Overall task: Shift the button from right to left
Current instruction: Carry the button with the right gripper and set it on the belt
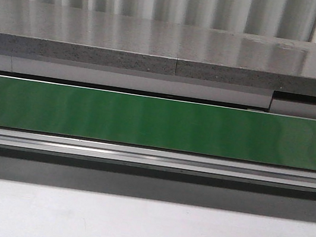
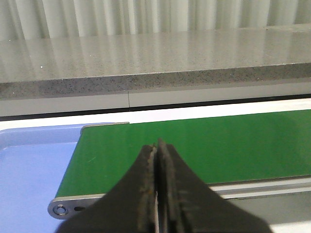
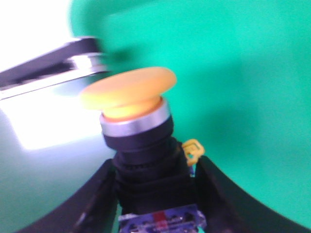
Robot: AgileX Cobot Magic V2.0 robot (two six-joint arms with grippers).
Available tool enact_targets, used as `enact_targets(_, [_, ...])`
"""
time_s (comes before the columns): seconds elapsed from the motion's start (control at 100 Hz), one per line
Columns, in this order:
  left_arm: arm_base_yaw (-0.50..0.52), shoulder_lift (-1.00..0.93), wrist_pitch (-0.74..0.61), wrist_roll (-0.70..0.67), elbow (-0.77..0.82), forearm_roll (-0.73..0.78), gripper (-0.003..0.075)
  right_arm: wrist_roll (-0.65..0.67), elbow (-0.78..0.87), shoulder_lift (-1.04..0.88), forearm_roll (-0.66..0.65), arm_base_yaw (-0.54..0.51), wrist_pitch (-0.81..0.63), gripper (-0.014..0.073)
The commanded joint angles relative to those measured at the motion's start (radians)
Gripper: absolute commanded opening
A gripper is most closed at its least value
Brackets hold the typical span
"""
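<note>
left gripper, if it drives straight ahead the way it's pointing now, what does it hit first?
Probably the green belt: the shut left gripper points out over it, with nothing lying on that stretch. If it runs level rather than dipping, the grey stone ledge behind comes next; depth is unclear.

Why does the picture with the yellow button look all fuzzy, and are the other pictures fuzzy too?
Right wrist view: smeared, like motion blur, with a washed-out white glare patch; the button sits between the right gripper fingers. Front view: sharper, with soft light streaks on the green belt. Left wrist view: sharp on the belt, the left gripper shut and dark.
</note>
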Motion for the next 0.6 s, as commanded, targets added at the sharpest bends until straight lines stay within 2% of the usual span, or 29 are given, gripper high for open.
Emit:
enact_targets(0.0, [0.003, -0.033, -0.077, -0.012, 0.024, -0.004, -0.002, -0.009, -0.003, -0.089, 0.025, 0.059, 0.01, 0.0168])
enact_targets(0.19, [0.003, -0.033, -0.077, -0.012, 0.024, -0.004, -0.002, -0.009, 0.04, -0.086, 0.023, 0.154, 0.02, 0.0168])
enact_targets(0.49, [0.003, -0.033, -0.077, -0.012, 0.024, -0.004, -0.002, -0.009, 0.049, 0.005, 0.018, 0.16, 0.048, 0.0169])
enact_targets(0.59, [0.003, -0.033, -0.077, -0.012, 0.024, -0.004, -0.002, -0.009, 0.049, 0.024, 0.018, 0.16, 0.057, 0.0244])
